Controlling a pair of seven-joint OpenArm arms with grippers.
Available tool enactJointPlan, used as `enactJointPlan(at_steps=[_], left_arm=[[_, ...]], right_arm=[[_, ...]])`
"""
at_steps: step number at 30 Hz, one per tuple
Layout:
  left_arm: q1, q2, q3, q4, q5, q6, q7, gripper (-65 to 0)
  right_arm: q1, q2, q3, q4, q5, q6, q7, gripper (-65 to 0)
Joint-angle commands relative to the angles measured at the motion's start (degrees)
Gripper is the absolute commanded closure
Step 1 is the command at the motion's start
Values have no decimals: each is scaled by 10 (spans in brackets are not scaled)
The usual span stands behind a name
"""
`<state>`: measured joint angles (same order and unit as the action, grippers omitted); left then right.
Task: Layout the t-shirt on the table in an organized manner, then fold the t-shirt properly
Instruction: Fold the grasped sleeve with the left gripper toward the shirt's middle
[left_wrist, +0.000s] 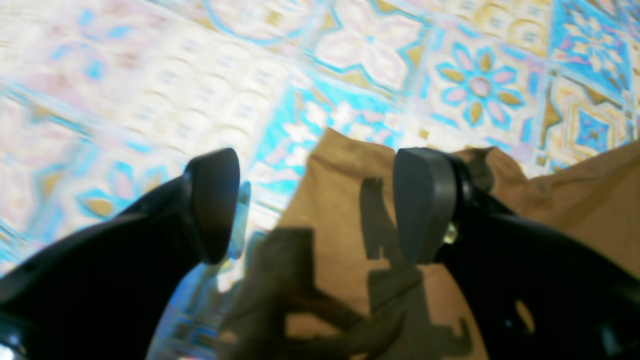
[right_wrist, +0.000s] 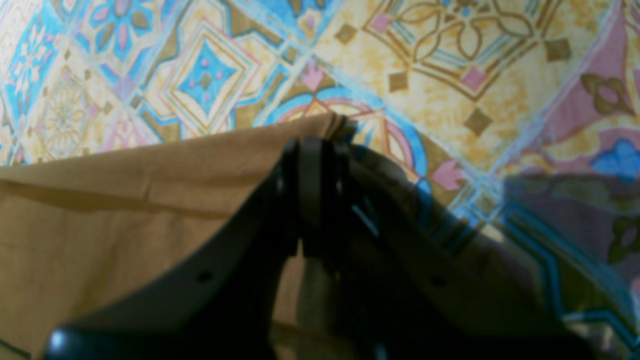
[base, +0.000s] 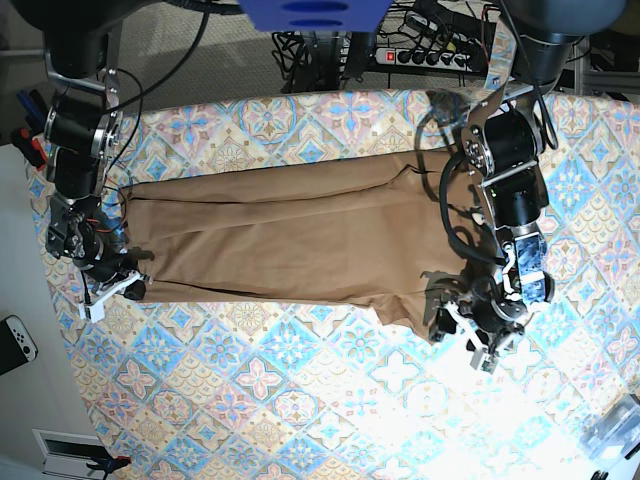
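- The left jaws (left_wrist: 320, 205) are wide open, with nothing between the two dark pads. One pad (left_wrist: 422, 205) is above the brown cloth, the other above the patterned desk.
- Under the left jaws lies an edge of the t-shirt (left_wrist: 340, 200). The shadow of the jaws falls on it.
- The right jaws (right_wrist: 320, 165) are pressed shut on the t-shirt, pinching a bunched corner of it at their tips.
- From that pinch the cloth spreads away in a smooth sheet with a straight edge on the desk.
- In the base view the t-shirt (base: 300, 235) lies long and mostly flat across the middle of the desk (base: 300, 400), with a few long creases.
- The right jaws (base: 128, 283) are at one end of it, the left jaws (base: 470, 335) just by the other end.
- The desk cover has blue, pink and cream tiles with flowers.
- No writing or label can be read on the t-shirt or the desk.
- Past the far edge of the desk lies a power strip (base: 430, 55) with cables.
- A white game controller (base: 15, 343) lies on the floor beside the desk.
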<state>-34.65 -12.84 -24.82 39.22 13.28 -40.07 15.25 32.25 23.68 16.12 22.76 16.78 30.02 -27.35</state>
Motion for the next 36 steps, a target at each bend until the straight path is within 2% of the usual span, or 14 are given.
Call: enactJointPlan(at_steps=[1, 4, 10, 14, 18, 20, 25, 27, 29, 33, 34, 36], left_arm=[[-19, -7, -2, 2, -10, 1, -18, -467], [-19, -7, 2, -1, -5, 1, -21, -467], [-28, -31, 3, -37, -4, 1, -27, -467], [-56, -53, 34, -132, 5, 1, -60, -467], [-80, -64, 56, -232, 11, 1, -132, -467], [-84, -65, 56, -245, 11, 1, -159, -467], [-86, -51, 56, -243, 11, 1, -163, -458], [-91, -45, 57, -243, 12, 1, -163, -414], [-93, -44, 57, -243, 12, 1, -163, -325], [-96, -32, 53, -243, 6, 1, -164, -30], [-96, -31, 52, -243, 6, 1, -164, 0], [-97, -30, 52, -241, 6, 1, -164, 0]], right_arm=[[8, 7, 0, 3, -9, 1, -24, 0], [8, 7, 0, 3, -9, 1, -27, 0], [8, 7, 0, 3, -9, 1, -27, 0], [8, 7, 0, 3, -9, 1, -27, 0], [8, 7, 0, 3, -9, 1, -27, 0], [8, 7, 0, 3, -9, 1, -27, 0], [8, 7, -1, 3, -9, 1, -27, 0], [8, 7, -1, 3, -9, 1, -26, 0], [8, 7, -1, 3, -9, 1, -26, 0], [8, 7, -1, 3, -9, 1, -26, 0], [8, 7, -1, 3, -9, 1, -26, 0], [8, 7, -1, 3, -9, 1, -26, 0]])
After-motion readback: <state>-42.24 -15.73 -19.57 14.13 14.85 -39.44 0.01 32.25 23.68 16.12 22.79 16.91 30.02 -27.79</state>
